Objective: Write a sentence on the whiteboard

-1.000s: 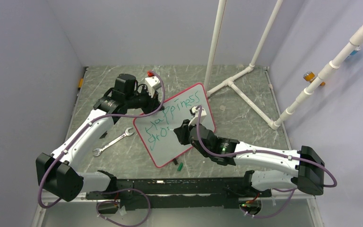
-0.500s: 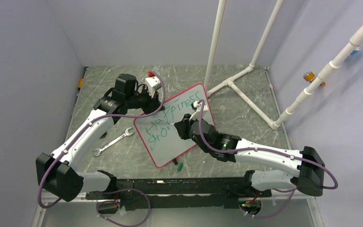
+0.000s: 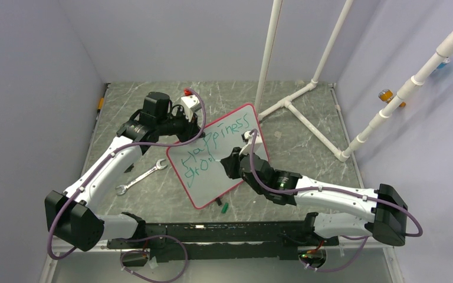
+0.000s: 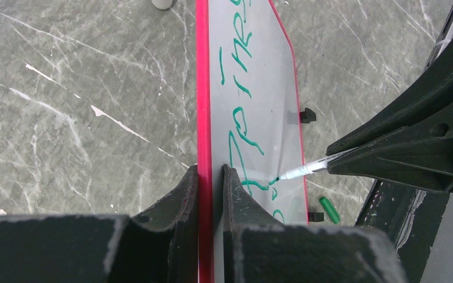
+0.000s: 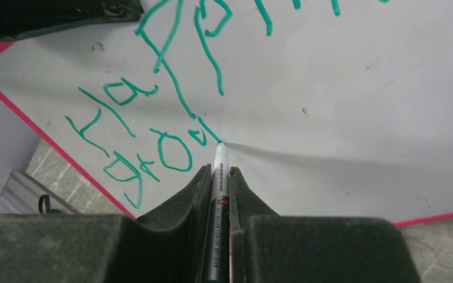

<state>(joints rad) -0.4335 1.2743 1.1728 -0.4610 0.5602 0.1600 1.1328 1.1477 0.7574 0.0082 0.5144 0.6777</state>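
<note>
- left gripper (image 4: 210,177): jaws narrow, pinched on the red frame edge of the whiteboard (image 4: 259,88). The board runs straight ahead of its fingers, seemingly propped at a tilt.
- sentence (image 5: 171,94): green and unfinished. The top line is done; the second reads "gro" plus a small loop with a stem so far, ending just ahead-left of the right fingertips.
- right gripper (image 5: 217,172): jaws closed on the marker (image 5: 217,194), nib touching the board just ahead of them. The surface dimples there.
- Step, as I judge it: the stem of the letter after "gro". Press lightly, since the board gives. Keep the left clamp firm, make short strokes along the line's slant, and leave room below.
- Against a second ago: the right gripper has edged slightly rightward along the second line. Left gripper and board unmoved.
</note>
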